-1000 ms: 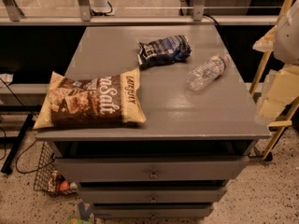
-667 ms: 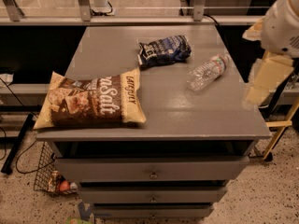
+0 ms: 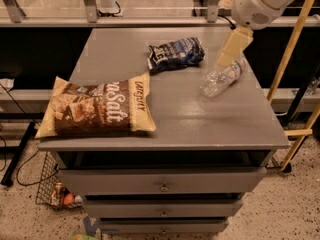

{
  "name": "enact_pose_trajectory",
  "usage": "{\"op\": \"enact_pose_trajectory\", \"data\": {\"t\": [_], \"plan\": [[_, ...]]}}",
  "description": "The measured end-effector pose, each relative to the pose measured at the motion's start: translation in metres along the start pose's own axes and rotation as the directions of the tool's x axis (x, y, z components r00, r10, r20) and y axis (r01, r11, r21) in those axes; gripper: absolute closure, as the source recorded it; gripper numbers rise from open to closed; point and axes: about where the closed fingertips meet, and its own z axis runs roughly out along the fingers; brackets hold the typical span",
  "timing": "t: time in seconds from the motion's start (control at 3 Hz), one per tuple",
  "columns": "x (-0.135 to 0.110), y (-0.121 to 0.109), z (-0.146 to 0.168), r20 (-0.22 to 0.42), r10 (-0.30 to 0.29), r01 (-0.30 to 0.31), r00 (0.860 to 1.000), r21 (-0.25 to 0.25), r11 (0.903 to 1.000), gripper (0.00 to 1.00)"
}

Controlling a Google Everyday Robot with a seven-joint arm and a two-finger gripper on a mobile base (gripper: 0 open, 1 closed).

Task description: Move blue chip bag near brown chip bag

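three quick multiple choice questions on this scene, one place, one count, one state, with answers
1. Where on the cabinet top is the brown chip bag? A front left; B back right; C centre.
2. How many items lie on the top? A two; B three; C five.
3. The blue chip bag is: A hanging in the air; B lying on the top, apart from the end effector; C under the brown chip bag.
Answers: 1 A, it lies at the front left corner. 2 B, two bags and a clear bottle. 3 B, the end effector is to the bag's right, by the bottle.
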Motion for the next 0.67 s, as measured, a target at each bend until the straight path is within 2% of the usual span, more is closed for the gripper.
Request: {"op": "enact_pose_trajectory", "data": {"t": [0.67], "plan": [[-0.009, -0.007, 0.016, -0.003, -0.015, 0.015, 1.0, 0.001, 0.9999, 0.0]]}}
